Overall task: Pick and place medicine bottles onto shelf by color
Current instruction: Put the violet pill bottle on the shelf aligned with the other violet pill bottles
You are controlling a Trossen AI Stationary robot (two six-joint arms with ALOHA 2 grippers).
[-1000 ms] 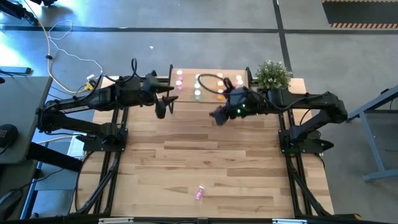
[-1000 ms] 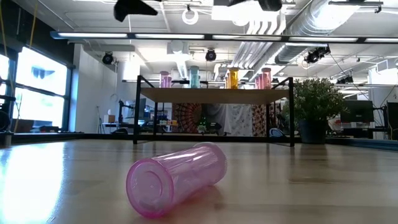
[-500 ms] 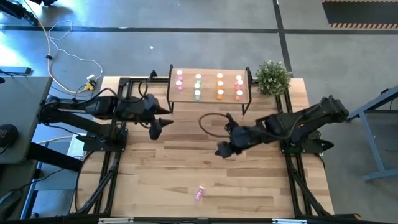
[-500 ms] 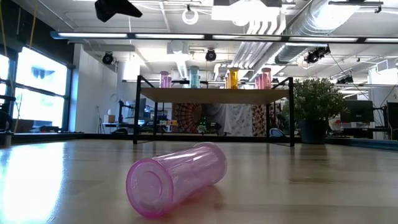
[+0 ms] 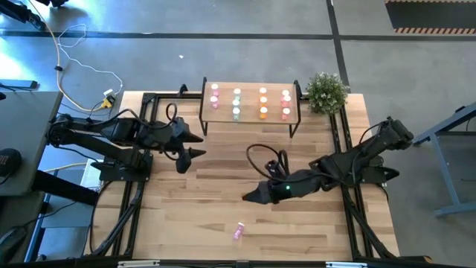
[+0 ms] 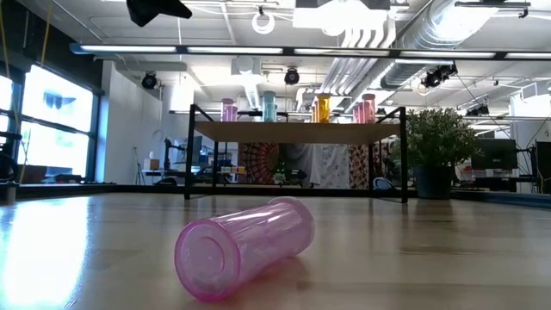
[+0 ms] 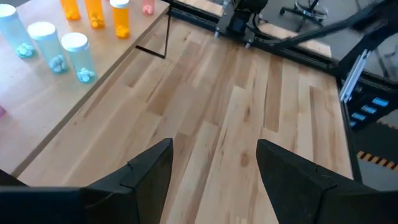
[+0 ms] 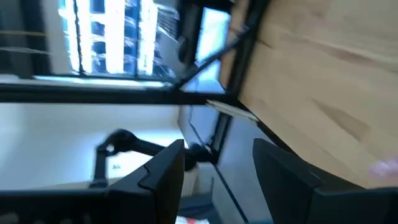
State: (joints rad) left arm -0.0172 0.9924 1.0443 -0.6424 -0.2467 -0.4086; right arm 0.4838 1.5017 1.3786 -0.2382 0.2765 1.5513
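We see our right tool (image 5: 251, 197), fingers apart and empty, above and to the right of the lone pink bottle (image 5: 239, 231) lying at lower centre.

The left gripper (image 5: 195, 145) hangs above the table (image 5: 186, 201), just off the shelf's (image 5: 249, 89) near left corner, its arm stretched in from the left edge, fingers (image 7: 149, 171) spread apart and empty. The right gripper (image 5: 249, 198) reaches high above the table toward its middle, well in front of the shelf, fingers (image 8: 165, 174) parted, nothing between them.
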